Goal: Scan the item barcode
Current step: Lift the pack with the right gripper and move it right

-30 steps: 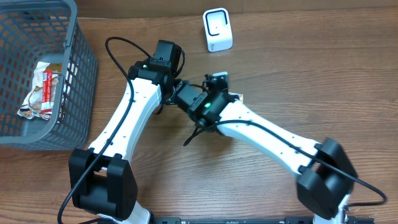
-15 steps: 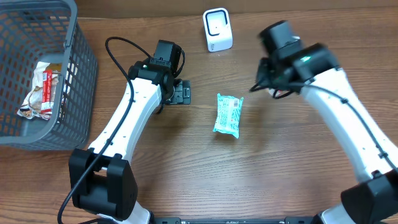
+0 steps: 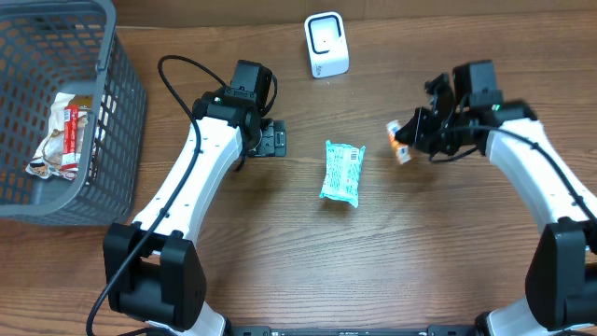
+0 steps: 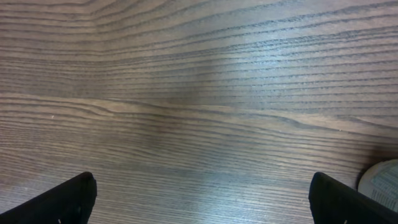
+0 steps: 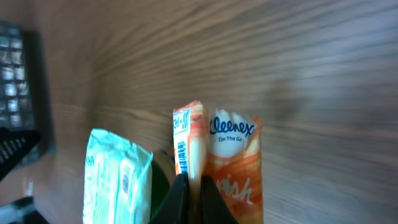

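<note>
We see the right gripper (image 3: 412, 138) clamped on an orange tissue pack (image 3: 400, 142), its fingers pinched together on the pack's lower edge. In the right wrist view the pack stands upright between the fingers (image 5: 180, 198), and the barcode (image 5: 181, 151) runs down a narrow side panel that faces this camera. We cannot tell whether the pack touches the table (image 3: 373, 271).

The scanner (image 3: 326, 44) stands at the far edge, well apart from the pack, and bare wood lies between them. A teal packet (image 3: 340, 174) lies flat near the middle of the table, between the two grippers and nearer to us than the scanner. It also shows just beside the tissue pack in the right wrist view.

The left gripper (image 3: 272, 140) sits well above the wood to the left of the teal packet, apart from it, with its fingers (image 4: 68, 200) spread wide and nothing between them.

At the far left a grey basket (image 3: 126, 121) holds a crumpled wrapper (image 3: 61, 135) - well away from both grippers.
</note>
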